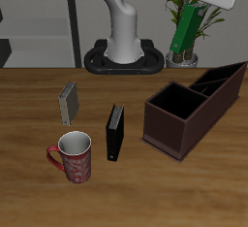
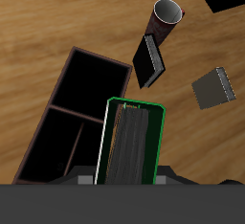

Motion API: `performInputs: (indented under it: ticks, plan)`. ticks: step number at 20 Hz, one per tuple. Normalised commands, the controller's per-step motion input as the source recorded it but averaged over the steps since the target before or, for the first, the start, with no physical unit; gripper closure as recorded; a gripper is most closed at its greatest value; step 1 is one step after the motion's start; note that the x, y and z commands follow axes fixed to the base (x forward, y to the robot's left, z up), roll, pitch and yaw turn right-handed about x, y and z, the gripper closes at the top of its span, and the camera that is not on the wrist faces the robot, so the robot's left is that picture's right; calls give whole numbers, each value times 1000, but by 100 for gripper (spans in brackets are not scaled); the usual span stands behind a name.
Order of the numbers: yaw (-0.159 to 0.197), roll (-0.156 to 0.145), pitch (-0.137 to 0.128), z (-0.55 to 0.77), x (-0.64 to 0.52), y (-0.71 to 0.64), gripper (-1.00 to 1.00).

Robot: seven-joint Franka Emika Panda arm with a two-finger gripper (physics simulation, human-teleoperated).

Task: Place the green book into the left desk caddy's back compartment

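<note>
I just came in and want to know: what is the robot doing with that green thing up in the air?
The robot's gripper holds the green book high above the table, beside the far end of the left desk caddy. The book is not in the caddy yet. A black book, a grey book and a red mug stand on the table, untouched.

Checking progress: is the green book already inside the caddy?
No: the green book hangs in the pincer, high above the table.
</note>
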Motion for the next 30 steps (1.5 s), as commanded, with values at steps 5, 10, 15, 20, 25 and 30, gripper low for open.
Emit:
performInputs:
  ticks: [5,10,15,20,25,30]
  plan:
    - [-106,31,35,-43,-119,357,100]
    - [-23,26,22,-95,-15,316,100]
    - [8,29,24,-181,76,239,100]
    - [28,38,5,-78,118,248,100]
    - [3,-1,-52,89,62,73,100]
    - [-21,7,0,-55,203,54,100]
